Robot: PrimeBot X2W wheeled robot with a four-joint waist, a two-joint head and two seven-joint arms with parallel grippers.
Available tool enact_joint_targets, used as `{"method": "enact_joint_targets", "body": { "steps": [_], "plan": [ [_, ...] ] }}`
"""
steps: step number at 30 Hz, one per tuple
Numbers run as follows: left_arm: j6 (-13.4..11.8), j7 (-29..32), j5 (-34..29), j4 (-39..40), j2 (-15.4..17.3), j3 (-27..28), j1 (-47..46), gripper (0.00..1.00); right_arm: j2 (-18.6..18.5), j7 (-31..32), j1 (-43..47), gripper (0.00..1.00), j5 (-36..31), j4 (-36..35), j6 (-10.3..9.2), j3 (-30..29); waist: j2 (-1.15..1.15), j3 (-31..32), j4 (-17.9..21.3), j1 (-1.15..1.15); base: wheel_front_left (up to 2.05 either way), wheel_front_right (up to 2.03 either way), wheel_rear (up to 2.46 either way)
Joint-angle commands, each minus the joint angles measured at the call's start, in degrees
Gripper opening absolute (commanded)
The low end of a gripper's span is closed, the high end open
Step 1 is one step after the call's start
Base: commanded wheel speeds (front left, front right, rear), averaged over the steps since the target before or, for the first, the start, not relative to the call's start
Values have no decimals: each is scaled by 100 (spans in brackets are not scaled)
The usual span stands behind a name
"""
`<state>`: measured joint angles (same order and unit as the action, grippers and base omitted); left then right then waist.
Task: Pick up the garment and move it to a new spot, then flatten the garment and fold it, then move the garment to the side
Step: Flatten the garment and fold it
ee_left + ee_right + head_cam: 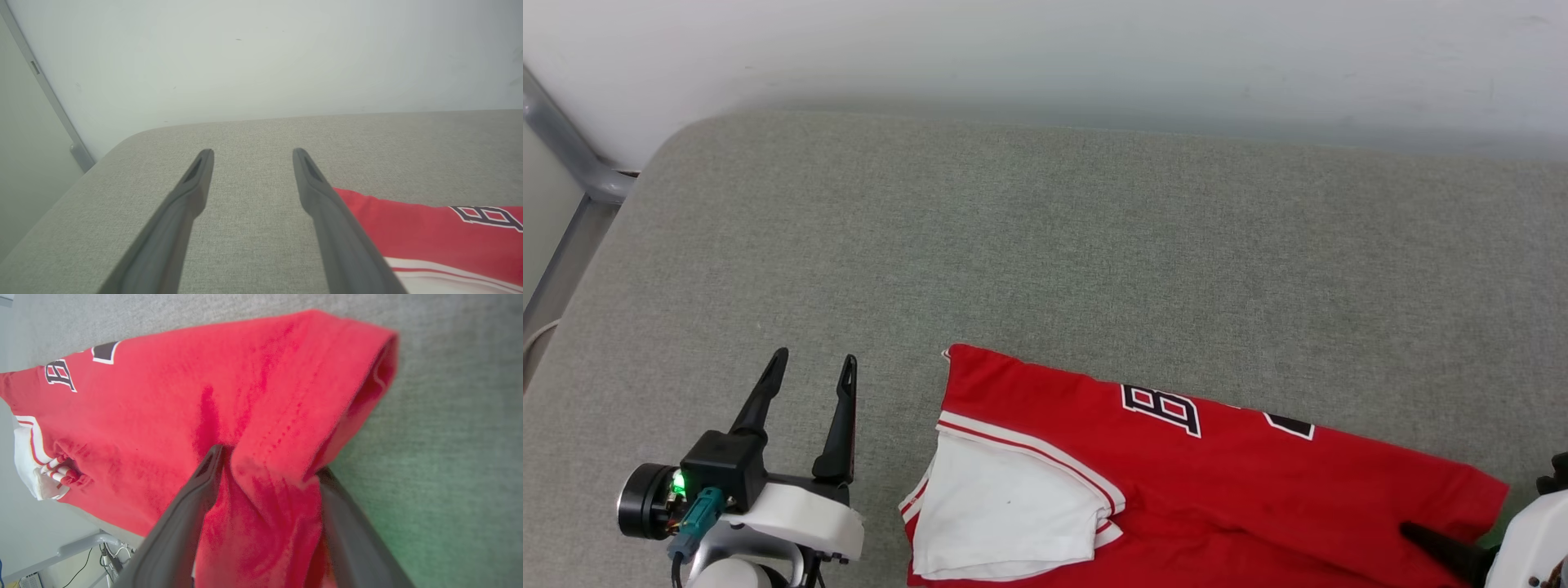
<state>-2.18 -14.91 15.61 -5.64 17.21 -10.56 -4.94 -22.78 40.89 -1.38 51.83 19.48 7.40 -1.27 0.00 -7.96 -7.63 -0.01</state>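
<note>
Right gripper (269,461) sits at the lower right of the head view, its two dark fingers standing wide apart astride a raised ridge of the garment (1217,474). Creases radiate from one fingertip, but whether the cloth is truly clamped I cannot tell. Left gripper (815,359) hangs spread and empty at the lower left, above bare grey padding (1045,245), just beside the shirt's edge. The garment lies across the lower middle and right of the frame, folded over, a white sleeve (1005,506) on top and black-and-white lettering (1164,408) along its upper edge. It looks like thin, light knit: limp, prone to bunching and sagging, not slippery against the coarse woven cushion, and in no way fragile. A hem or a doubled fold edge probably gives the surest hold; a pinch mid-panel would likely lift only one layer. Striped ribbed trim (53,467) would be firmer.
</note>
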Motion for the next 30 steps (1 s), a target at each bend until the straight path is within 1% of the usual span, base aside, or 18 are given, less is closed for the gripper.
{"method": "enact_joint_targets", "body": {
  "steps": [1,3,8,16,20,22,23,26,30],
  "plan": [
    [42,-39,-52,-14,-60,40,38,100,373,74,109,0,67,210,15,295,0,2,2,1,0,0,0],
    [86,-38,-99,-40,-84,105,64,100,340,-26,98,0,100,221,15,297,0,17,10,1,0,0,0],
    [205,-33,-183,-97,-146,232,128,100,68,-385,93,0,139,297,3,192,0,97,40,1,0,0,0],
    [348,-32,-310,-149,-258,351,154,100,-477,-959,35,0,100,547,-6,-60,0,189,103,1,0,0,0],
    [411,-33,-357,-193,-298,400,185,100,-812,-1188,13,0,-16,749,-5,-155,0,237,134,1,0,0,0],
    [419,-32,-374,-205,-311,411,196,100,-875,-1247,-10,0,-29,801,-1,-189,0,257,140,1,0,0,0],
    [451,-32,-391,-224,-333,434,219,100,-999,-1324,-52,0,-55,869,2,-258,0,302,150,1,0,0,0],
    [470,-32,-400,-246,-365,454,239,100,-1074,-1344,-52,0,-50,875,2,-251,0,358,156,1,0,0,0],
    [513,-32,-422,-294,-454,475,336,100,-1052,-1331,92,0,48,659,5,-143,0,581,181,1,0,0,0]
  ]
}}
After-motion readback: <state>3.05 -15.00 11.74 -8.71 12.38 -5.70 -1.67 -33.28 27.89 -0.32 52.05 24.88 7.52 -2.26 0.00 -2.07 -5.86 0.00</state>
